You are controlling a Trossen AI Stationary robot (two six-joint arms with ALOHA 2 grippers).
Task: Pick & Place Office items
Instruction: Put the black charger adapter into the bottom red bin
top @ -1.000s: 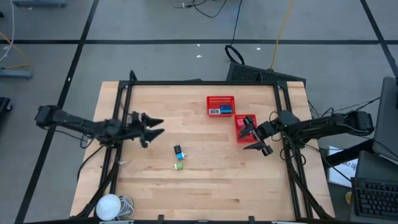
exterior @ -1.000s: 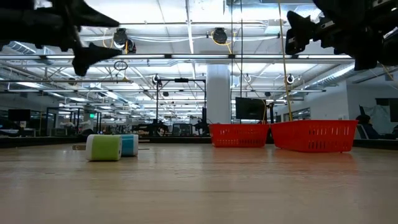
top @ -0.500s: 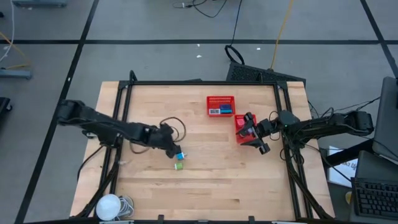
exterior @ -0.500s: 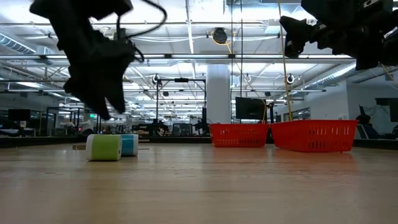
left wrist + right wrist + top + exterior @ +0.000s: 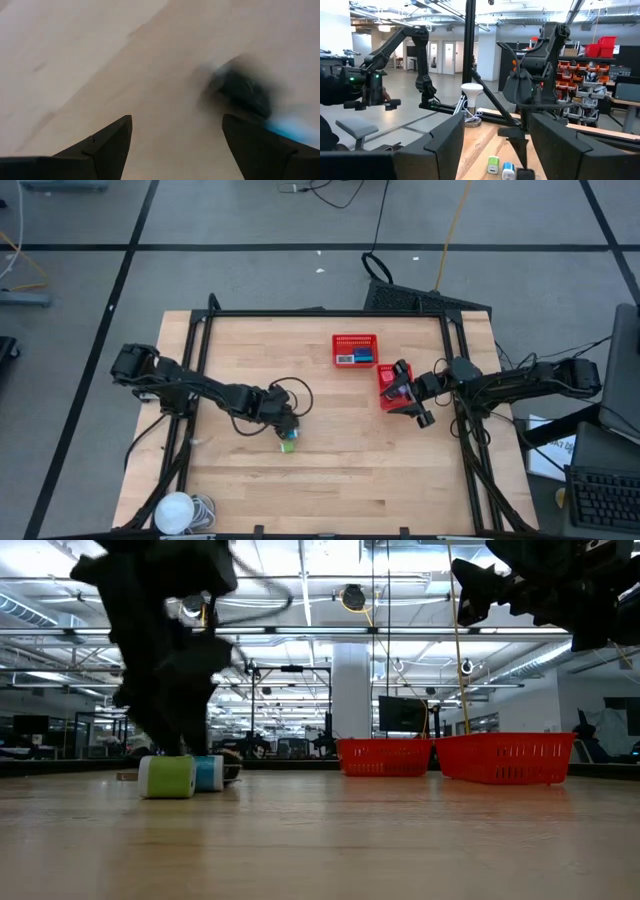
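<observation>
Three small pieces lie mid-table. A green one (image 5: pixel 288 446) (image 5: pixel 167 777) sits nearest the near edge. A blue one (image 5: pixel 208 773) and a black one (image 5: pixel 244 91) sit just beyond it. My left gripper (image 5: pixel 287 421) (image 5: pixel 175 122) is low over the blue and black pieces and open, with the black piece just ahead of its fingertips. My right gripper (image 5: pixel 411 396) (image 5: pixel 495 145) hovers open above the right-hand red basket (image 5: pixel 388 402). From there it sees the green piece (image 5: pixel 493 165) and the blue piece (image 5: pixel 508 170).
A second red mesh basket (image 5: pixel 355 340) stands toward the far edge and holds small items. A white bulb-shaped object (image 5: pixel 175 510) with a coiled cable sits at the near left corner. Black frame rails (image 5: pixel 200 360) run along the table's sides.
My left arm has swung from the table's left side toward the middle and come down over the blue and black pieces, staying open. The pieces have not moved. My right gripper has stayed above the right-hand basket.
</observation>
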